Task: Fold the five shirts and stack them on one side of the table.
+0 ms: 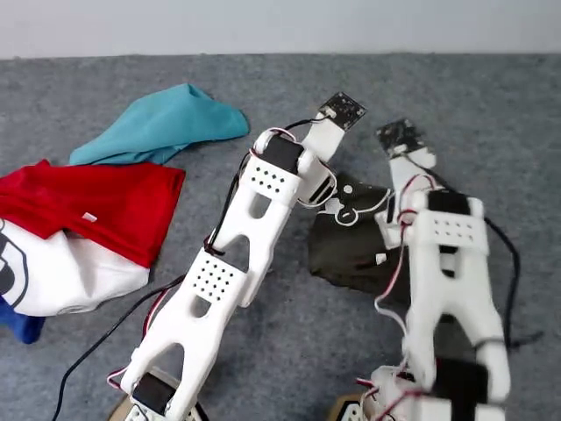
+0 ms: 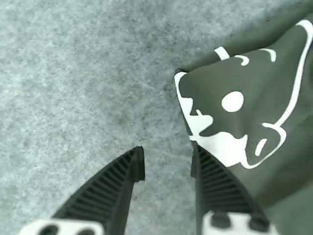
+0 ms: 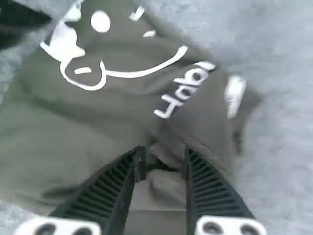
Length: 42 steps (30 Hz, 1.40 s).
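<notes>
Teal shirt [image 1: 166,123], red shirt [image 1: 105,206] and white shirt [image 1: 61,272] lie heaped well apart from the left pincer [image 2: 167,161] — released, at the printed edge of the dark shirt [image 2: 274,98]; right pincer [image 3: 163,161] — released, a fold of that shirt between its fingers [image 3: 115,188].

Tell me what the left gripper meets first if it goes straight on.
Likely the grey table, right beside the dark shirt; one side of the left gripper may catch the shirt's edge first.
</notes>
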### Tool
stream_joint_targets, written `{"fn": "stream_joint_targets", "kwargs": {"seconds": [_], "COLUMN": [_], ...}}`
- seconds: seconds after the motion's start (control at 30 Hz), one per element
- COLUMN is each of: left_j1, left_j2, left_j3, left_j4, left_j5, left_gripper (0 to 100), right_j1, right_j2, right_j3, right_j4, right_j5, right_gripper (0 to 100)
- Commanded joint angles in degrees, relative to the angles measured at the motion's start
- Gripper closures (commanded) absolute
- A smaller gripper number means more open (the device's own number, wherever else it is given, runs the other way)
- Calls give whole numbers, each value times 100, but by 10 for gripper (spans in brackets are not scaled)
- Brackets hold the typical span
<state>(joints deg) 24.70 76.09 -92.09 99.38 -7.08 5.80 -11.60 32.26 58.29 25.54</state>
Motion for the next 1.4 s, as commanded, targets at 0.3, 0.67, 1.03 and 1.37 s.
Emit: {"fn": "stream_joint_targets", "kwargs": {"seconds": [0.3, 0.67, 1.03, 1.37], "left_j1": [44, 44, 53, 53], "left_j2": [-431, -431, -431, -431], "left_j3": [-374, -374, -374, -374], "left_j4": [123, 123, 123, 123], "left_j5": [53, 53, 53, 53], "left_gripper": [844, 844, 844, 844], "right_j1": [1270, 2000, 1095, 479], "right_j2": [541, -646, -1033, 66], "right_j3": [0, 9, 396, -132], "right_j4": [752, 2782, 910, -31], "right_j5": [571, 1134, 237, -237], "right_gripper": [863, 863, 845, 795]}}
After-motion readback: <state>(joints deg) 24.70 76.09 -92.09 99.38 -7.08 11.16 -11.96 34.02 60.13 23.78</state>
